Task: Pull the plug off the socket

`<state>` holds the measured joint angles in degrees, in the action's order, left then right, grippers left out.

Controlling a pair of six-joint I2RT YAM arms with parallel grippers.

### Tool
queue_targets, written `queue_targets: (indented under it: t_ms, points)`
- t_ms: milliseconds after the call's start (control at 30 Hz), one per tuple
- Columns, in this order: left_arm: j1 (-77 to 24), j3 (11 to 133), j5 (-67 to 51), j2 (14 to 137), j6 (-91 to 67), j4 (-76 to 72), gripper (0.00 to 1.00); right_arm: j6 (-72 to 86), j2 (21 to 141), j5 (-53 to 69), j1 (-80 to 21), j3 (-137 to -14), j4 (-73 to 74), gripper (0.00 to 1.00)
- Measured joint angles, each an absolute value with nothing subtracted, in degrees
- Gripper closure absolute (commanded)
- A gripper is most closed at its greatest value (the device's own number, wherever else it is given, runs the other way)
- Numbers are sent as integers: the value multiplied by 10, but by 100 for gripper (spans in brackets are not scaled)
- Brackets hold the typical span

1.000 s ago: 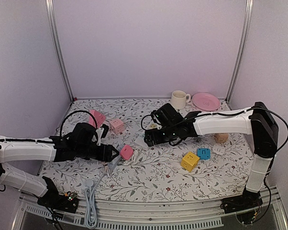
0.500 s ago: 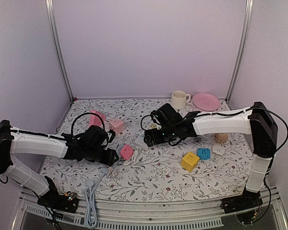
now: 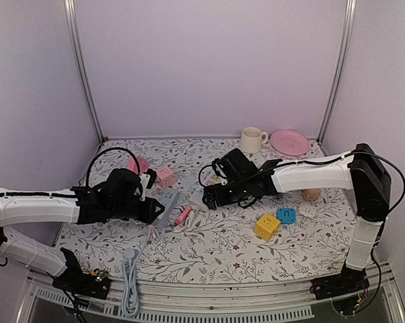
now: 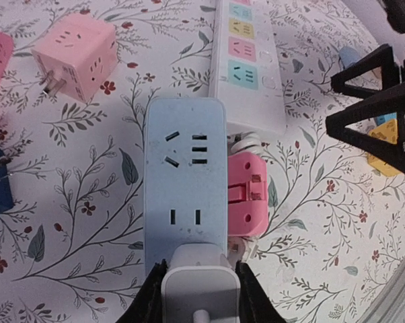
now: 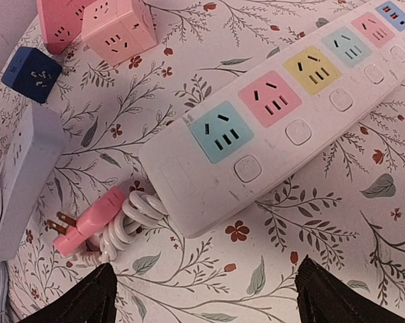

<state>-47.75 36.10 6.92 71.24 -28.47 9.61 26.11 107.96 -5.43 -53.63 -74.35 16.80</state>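
A light blue socket strip [image 4: 184, 182] lies along the left wrist view, with a white plug [image 4: 200, 286] seated in its near end. My left gripper [image 4: 200, 296] is shut on that white plug, a black finger on each side. From above, the blue strip [image 3: 167, 203] juts out from the left gripper [image 3: 155, 212], tilted off the table. A pink plug [image 4: 246, 202] with coiled white cord lies against the strip's right side. My right gripper [image 5: 202, 296] hangs open over the table beside a white power strip [image 5: 276, 121] with coloured sockets, holding nothing.
Pink cube adapters [image 4: 75, 57] and a navy cube [image 5: 31, 73] sit at the left rear. A yellow cube [image 3: 266, 227] and a blue cube [image 3: 286, 215] lie under the right arm. A mug [image 3: 252, 140] and a pink plate [image 3: 289, 142] stand at the back. Grey cable [image 3: 128, 279] trails off the front edge.
My left gripper closed on the white plug. The blue strip rose and swung back with it, and the pink plug tipped onto its side. The right arm barely moved.
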Motion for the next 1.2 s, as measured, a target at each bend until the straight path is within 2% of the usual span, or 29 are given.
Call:
queue_targets:
  t_ms: [267, 533, 800, 1000, 1200]
  points:
    - [-477, 358, 55, 685, -273, 45, 95, 261, 1047, -23, -537, -714, 122, 7]
    - [-473, 342, -41, 686, -298, -67, 95, 269, 967, 32, -537, -630, 12, 6]
    - [-477, 364, -86, 749, -306, -150, 98, 326, 950, 64, -537, -618, -62, 10]
    - [-498, 394, -78, 789, -288, -165, 98, 381, 950, 50, -537, -618, -74, 20]
    - [-538, 435, -39, 821, -263, -173, 99, 427, 950, 26, -536, -616, -71, 37]
